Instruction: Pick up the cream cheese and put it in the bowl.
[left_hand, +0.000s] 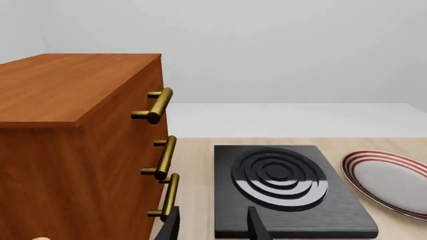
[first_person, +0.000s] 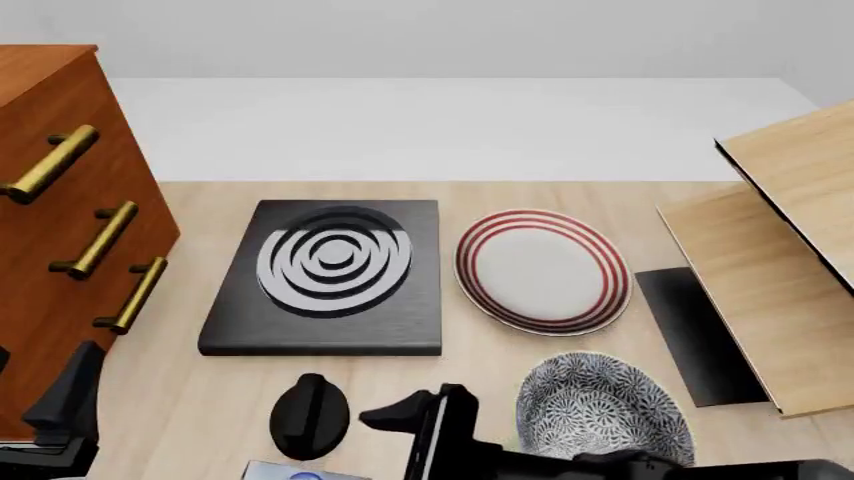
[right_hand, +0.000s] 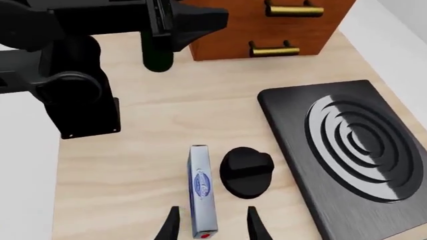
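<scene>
The cream cheese is a narrow white and pale-blue carton with a blue round logo, lying on the wooden table beside a black knob. My right gripper is open, with one finger on each side of the carton's near end and not touching it. In the front view only a sliver of the cream cheese shows at the bottom edge, left of the right arm. The patterned bowl stands just right of that arm. My left gripper is open and holds nothing, facing the stove.
A black stove plate with grey rings lies mid-table, and a white plate with red rings sits right of it. A wooden cabinet with brass handles stands at the left. Wooden boards and a black pad are on the right.
</scene>
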